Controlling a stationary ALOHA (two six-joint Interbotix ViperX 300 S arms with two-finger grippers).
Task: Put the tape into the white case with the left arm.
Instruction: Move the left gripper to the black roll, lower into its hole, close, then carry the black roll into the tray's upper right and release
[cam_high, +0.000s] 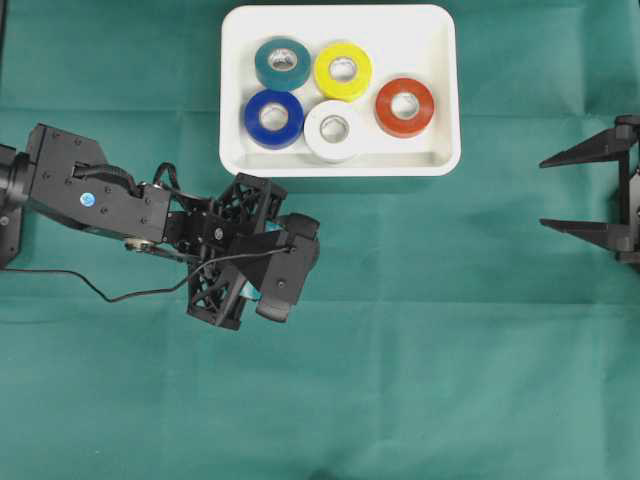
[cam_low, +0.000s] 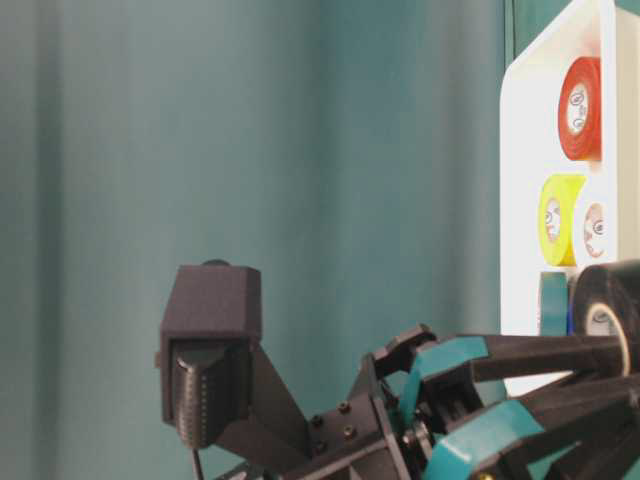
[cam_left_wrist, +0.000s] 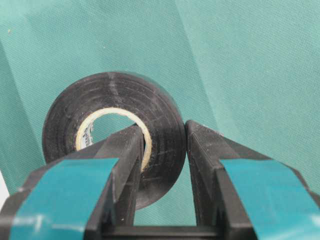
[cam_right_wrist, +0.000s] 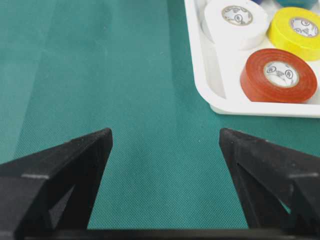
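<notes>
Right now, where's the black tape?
In the left gripper, one finger through its core; black tape sits over the cloth, just below the white case overhead.

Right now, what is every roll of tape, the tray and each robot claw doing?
black tape roll: gripped by its wall, outside the tray
left gripper: shut on the black tape roll
right gripper: open, holding nothing
white case: holds five rolls
teal, yellow, red, blue, white rolls: lying flat in the tray
</notes>
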